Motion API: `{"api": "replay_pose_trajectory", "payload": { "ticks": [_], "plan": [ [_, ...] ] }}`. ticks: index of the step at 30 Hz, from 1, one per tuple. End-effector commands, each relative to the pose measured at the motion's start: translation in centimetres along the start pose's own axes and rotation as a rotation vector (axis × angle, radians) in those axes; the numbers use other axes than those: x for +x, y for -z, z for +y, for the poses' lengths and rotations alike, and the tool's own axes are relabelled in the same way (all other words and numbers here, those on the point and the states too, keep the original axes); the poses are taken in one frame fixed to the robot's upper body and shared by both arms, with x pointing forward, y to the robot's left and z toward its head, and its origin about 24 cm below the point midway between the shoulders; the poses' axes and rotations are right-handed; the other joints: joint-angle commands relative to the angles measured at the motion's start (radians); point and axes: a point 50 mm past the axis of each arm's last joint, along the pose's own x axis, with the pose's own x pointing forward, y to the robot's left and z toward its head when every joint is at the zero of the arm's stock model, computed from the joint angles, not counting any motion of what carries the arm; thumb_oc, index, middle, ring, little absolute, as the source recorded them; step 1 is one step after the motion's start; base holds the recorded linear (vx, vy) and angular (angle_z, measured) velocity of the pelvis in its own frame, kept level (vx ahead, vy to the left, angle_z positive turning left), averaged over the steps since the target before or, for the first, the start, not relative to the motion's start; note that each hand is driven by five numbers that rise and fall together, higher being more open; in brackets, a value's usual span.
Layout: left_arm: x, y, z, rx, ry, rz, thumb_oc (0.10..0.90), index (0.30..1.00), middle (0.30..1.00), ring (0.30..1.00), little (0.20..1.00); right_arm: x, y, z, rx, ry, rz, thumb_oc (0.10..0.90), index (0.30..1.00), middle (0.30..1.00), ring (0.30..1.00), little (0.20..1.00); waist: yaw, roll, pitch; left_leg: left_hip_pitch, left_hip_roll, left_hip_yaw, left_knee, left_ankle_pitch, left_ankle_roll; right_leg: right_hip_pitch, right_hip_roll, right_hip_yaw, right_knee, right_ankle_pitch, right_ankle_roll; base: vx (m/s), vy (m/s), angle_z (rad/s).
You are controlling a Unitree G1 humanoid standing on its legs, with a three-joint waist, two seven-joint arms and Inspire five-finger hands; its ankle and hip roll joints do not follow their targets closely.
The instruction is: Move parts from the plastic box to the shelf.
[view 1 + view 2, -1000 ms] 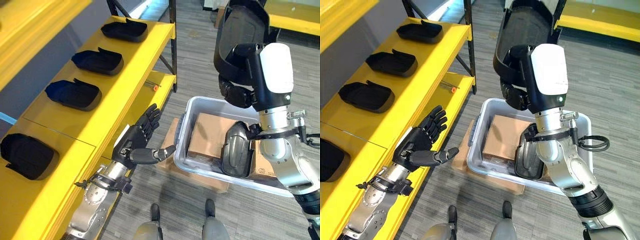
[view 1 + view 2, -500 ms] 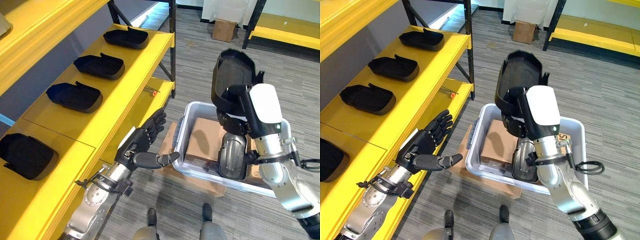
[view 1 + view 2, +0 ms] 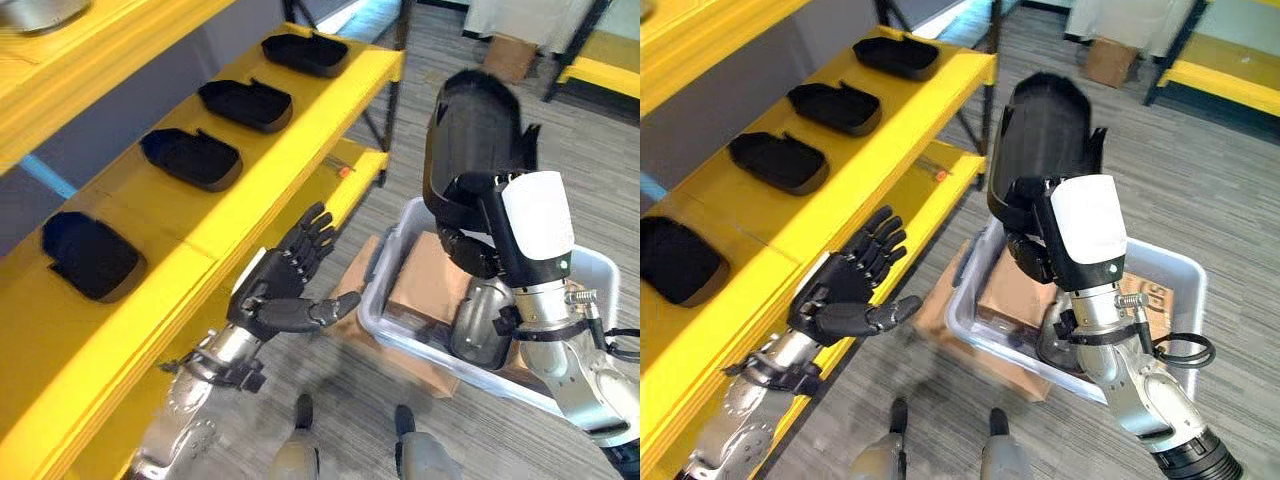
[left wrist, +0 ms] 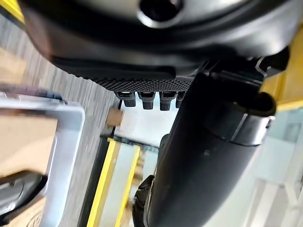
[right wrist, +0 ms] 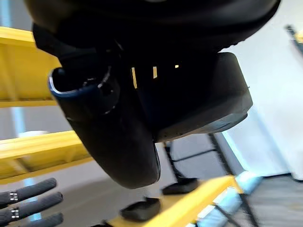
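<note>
Four black parts (image 3: 95,255) already on the yellow shelf (image 3: 250,195), spaced in a row; a fifth black part (image 3: 470,120) up in the air, clamped in the right hand (image 3: 1035,215) above the plastic box (image 3: 590,275), fingers curled round its lower edge. Left hand (image 3: 275,290) empty, fingers straight and spread, thumb out toward the box, hanging just off the shelf's front edge. Another dark part (image 3: 478,325) left inside the box, leaning beside a cardboard piece (image 3: 425,285). Risks, as a guess: grip sits low on a tall shell, so likely top-heavy, may pivot or slip on the swing across to the shelf; free shelf space looks ample at the near end, but could still knock a placed part or land half over the lip and drop; left hand sits between box and shelf, possible clash with the carried part if not cleared or used for a handover. Eye views give the whole layout: shelf row, box, both arms, carton (image 3: 1110,60) on the floor far back. Right wrist view gives the held part (image 5: 189,101) from below, thumb (image 5: 113,127) wrapped across it, plus the left hand's fingertips (image 5: 28,208) and placed parts (image 5: 139,208) beyond. Left wrist view gives a box corner (image 4: 66,142) and straight fingers (image 4: 147,99), nothing held.
</note>
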Motion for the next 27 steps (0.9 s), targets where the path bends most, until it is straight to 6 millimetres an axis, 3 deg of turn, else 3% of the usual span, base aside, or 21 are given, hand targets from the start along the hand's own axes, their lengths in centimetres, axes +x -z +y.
{"api": "replay_pose_trajectory", "payload": {
  "ticks": [1,4,5,8,12,15,19,23,25,27],
  "plan": [
    [0.4,-4.1,-0.6,0.064,0.080,-0.208,0.900,1.000,1.000,1.000,1.000,3.2,-2.6,-4.8,-0.027,0.297,-0.200,0.400,0.300,0.300,0.300,0.300,0.018,-0.081,-0.033,0.113,-0.043,0.187,0.103,-0.273,-0.058,0.053,0.036,-0.101,-0.075,0.014,-0.064,-0.12,0.067,1.42],
    [0.2,-4.6,-0.6,0.082,0.059,-0.225,0.900,1.000,1.000,1.000,1.000,3.4,-2.9,-5.1,-0.012,0.298,-0.235,0.400,0.300,0.300,0.300,0.300,0.011,-0.082,-0.034,0.135,0.001,0.197,0.137,-0.294,-0.064,0.050,0.002,-0.116,-0.061,0.007,-0.071,-0.09,0.144,0.64],
    [0.1,-4.9,-0.6,0.101,0.056,-0.239,0.900,1.000,1.000,1.000,1.000,3.5,-3.3,-5.3,-0.005,0.300,-0.264,0.400,0.300,0.300,0.300,0.300,-0.001,-0.082,-0.036,0.164,0.060,0.206,0.169,-0.271,-0.081,0.042,-0.021,-0.127,-0.032,-0.009,-0.079,-0.08,0.227,0.39],
    [0.2,-5.5,-0.6,0.134,0.053,-0.278,0.900,1.000,1.000,1.000,1.000,4.2,-3.6,-5.6,-0.004,0.300,-0.316,0.400,0.300,0.300,0.300,0.300,-0.011,-0.069,-0.045,0.199,0.149,0.183,0.184,-0.194,-0.113,-0.003,-0.055,-0.144,0.027,-0.035,-0.096,-0.10,0.278,0.37],
    [0.3,-5.9,-0.5,0.145,0.018,-0.333,0.900,1.000,1.000,1.000,1.000,5.6,-4.2,-6.1,-0.011,0.281,-0.380,0.400,0.300,0.300,0.300,0.300,-0.010,-0.034,-0.051,0.212,0.224,0.133,0.173,-0.079,-0.157,-0.080,-0.095,-0.138,0.103,-0.063,-0.106,-0.13,0.428,0.16],
    [0.5,-5.9,-0.6,0.184,0.022,-0.372,0.900,1.000,1.000,1.000,1.000,6.0,-4.1,-6.5,-0.031,0.273,-0.391,0.400,0.300,0.300,0.300,0.300,-0.033,-0.010,-0.056,0.232,0.268,0.176,0.126,-0.042,-0.188,-0.140,-0.138,-0.145,0.169,-0.082,-0.097,-0.15,0.527,0.22],
    [0.9,-6.4,-1.2,0.219,0.035,-0.413,0.900,1.000,1.000,1.000,1.000,6.1,-3.4,-6.4,-0.076,0.261,-0.352,0.400,0.300,0.300,0.300,0.300,-0.029,0.010,-0.055,0.217,0.247,0.194,0.112,-0.036,-0.202,-0.127,-0.179,-0.165,0.121,-0.046,-0.071,-0.08,0.409,0.50],
    [0.6,-6.8,-0.9,0.221,0.000,-0.414,0.900,1.000,1.000,1.000,1.000,5.7,-3.4,-5.8,-0.069,0.224,-0.363,0.400,0.300,0.300,0.300,0.300,-0.023,0.023,-0.073,0.233,0.203,0.209,0.077,-0.090,-0.197,-0.087,-0.205,-0.168,0.028,0.026,-0.014,0.01,0.294,0.29],
    [-0.1,-6.9,-0.4,0.262,-0.026,-0.360,0.900,1.000,1.000,1.000,1.000,4.9,-3.4,-5.4,-0.053,0.191,-0.346,0.400,0.300,0.300,0.300,0.300,-0.001,0.014,-0.094,0.257,0.166,0.236,0.050,-0.166,-0.180,-0.017,-0.236,-0.195,-0.063,0.093,0.026,0.11,0.239,0.42],
    [-0.5,-6.8,0.1,0.263,-0.050,-0.337,0.900,1.000,1.000,1.000,1.000,4.6,-3.4,-5.3,-0.036,0.177,-0.334,0.400,0.300,0.300,0.300,0.300,0.010,-0.001,-0.101,0.267,0.151,0.245,0.048,-0.203,-0.169,0.018,-0.248,-0.207,-0.099,0.119,0.041,0.09,0.121,0.29]
  ]
}}
